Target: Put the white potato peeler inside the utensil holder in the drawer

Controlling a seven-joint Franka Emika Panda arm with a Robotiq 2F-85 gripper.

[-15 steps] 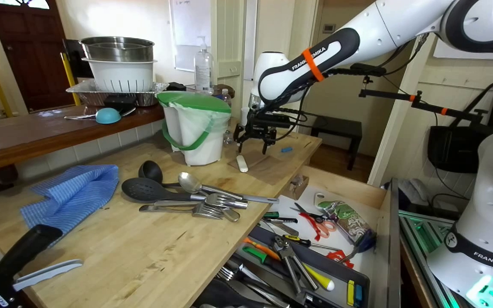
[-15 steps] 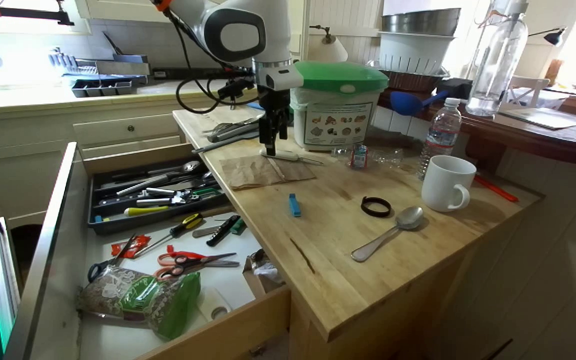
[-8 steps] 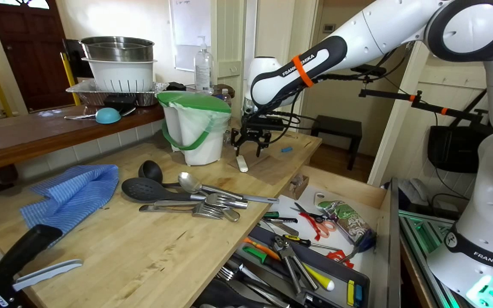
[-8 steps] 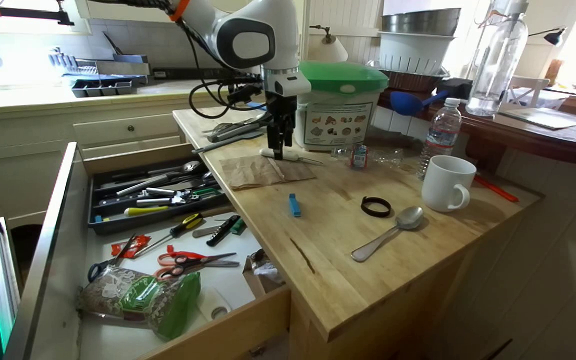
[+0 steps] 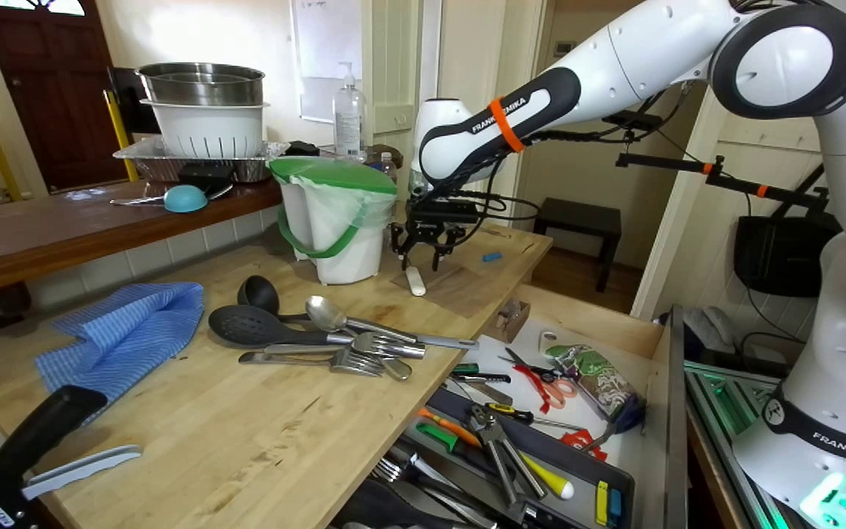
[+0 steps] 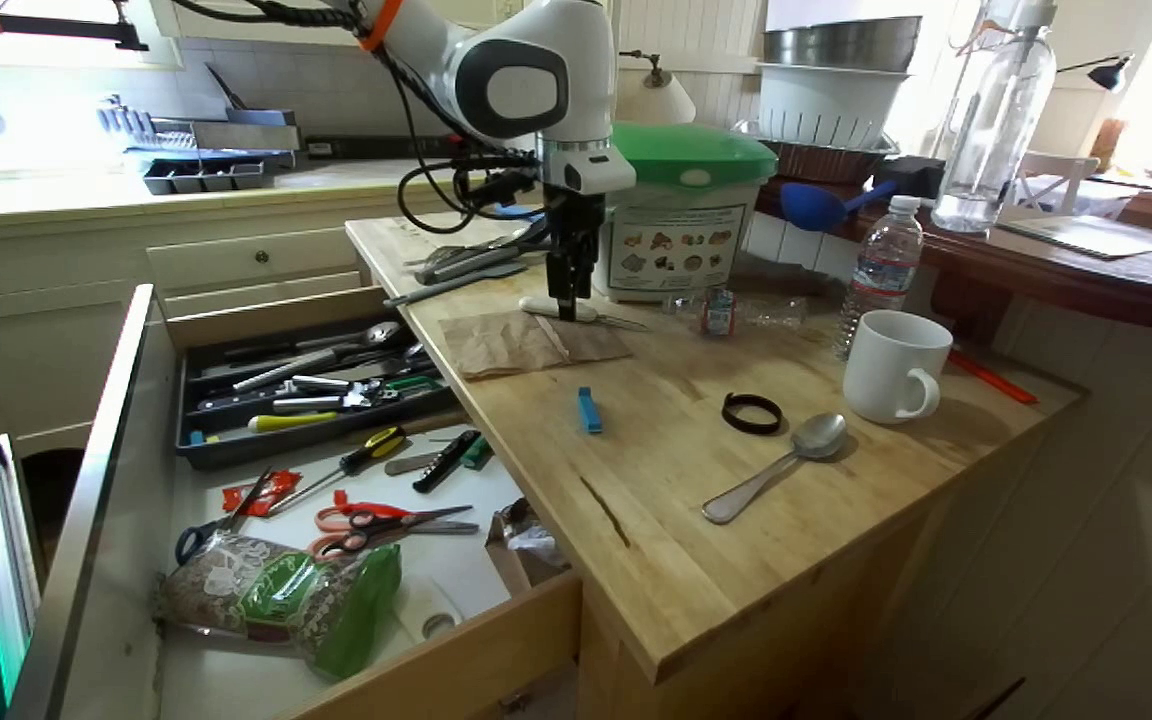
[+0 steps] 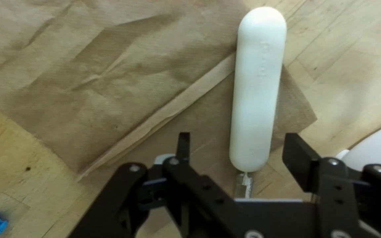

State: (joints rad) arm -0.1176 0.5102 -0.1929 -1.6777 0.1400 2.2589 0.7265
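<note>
The white potato peeler (image 7: 258, 89) lies on brown paper (image 7: 137, 82) on the countertop (image 6: 696, 580), most of its handle ahead of the gripper (image 7: 237, 145) in the wrist view; its long axis runs nearly square to the line between the fingertips (image 7: 296, 155) — an angle that should suit a sideways squeeze; the handle's near end shows between them, closer to the one at the right of that view. The jaws stand wide, with room to spare around the handle and nothing held; whether the tips reach beside it or hang just above, I cannot tell. A small shift toward the handle's middle would likely balance the grip; then lower, then close.

Counted: one arm (image 5: 636, 59) — so no question of which is nearer; one gripper; one peeler; one drawer (image 6: 456, 655); one utensil holder (image 5: 586, 466) inside it, well apart from the peeler; one bucket (image 6: 681, 245); one mug (image 6: 886, 365); one blue cloth (image 5: 129, 330); the heaped cutlery (image 5: 368, 345) overlaps too much to count.
</note>
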